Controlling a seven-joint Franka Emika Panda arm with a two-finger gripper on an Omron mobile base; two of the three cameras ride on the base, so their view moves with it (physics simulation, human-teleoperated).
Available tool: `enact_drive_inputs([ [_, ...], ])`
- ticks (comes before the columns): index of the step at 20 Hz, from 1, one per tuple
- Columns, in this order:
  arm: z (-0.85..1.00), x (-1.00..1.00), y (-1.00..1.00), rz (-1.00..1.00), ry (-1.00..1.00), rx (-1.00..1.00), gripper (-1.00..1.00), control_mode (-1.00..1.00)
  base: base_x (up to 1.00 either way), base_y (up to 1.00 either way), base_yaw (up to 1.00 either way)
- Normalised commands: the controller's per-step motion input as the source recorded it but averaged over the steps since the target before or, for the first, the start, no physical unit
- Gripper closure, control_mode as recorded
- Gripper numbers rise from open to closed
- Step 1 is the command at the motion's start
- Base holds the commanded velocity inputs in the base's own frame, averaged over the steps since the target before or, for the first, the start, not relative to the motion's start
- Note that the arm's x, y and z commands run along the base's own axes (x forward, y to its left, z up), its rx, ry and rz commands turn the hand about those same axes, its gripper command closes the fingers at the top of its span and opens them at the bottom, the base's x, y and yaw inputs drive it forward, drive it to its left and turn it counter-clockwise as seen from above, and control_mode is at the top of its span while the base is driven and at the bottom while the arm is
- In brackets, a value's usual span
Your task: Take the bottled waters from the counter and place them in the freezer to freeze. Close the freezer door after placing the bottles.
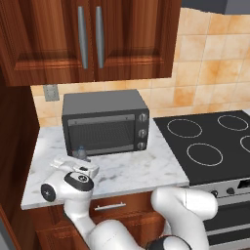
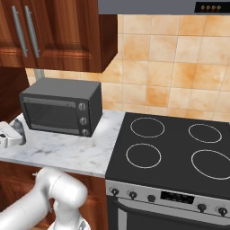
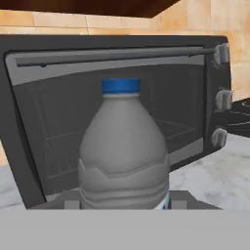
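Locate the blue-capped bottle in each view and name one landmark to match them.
Left base view: bottle on the counter, lower left, before the toaster oven's left end, at the tool.
Right base view: bottle at the far left edge, left of the oven.
Hand view: bottle centre, upright, close up.
Landmark: the toaster oven.

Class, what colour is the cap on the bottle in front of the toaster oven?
Blue cap; clearest in the hand view.

Both base views look forward and down over the bench (image 1: 127, 171), sharing the toaster oven (image 1: 105, 122) and stovetop (image 1: 210, 144); the hand view sits close behind the blue-capped bottle (image 3: 122, 146), facing the oven.
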Motion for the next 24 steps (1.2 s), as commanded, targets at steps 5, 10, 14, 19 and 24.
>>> enact_drive_inputs([
  [5,0.77,-0.47,-0.51,-0.14,0.00,0.00,1.00,-1.00,0.00,0.00,0.00],
  [10,0.22,-0.62,-0.85,-0.29,-0.02,0.00,1.00,-1.00,0.00,0.00,0.00],
  [14,0.32,-0.46,-1.00,-0.30,-0.07,0.00,1.00,-1.00,0.00,0.00,0.00],
  [19,0.49,0.00,-1.00,-0.36,0.01,0.00,1.00,-1.00,0.00,0.00,0.00],
  [24,0.21,-0.04,-1.00,-0.48,0.08,0.06,1.00,-1.00,0.00,0.00,0.00],
])
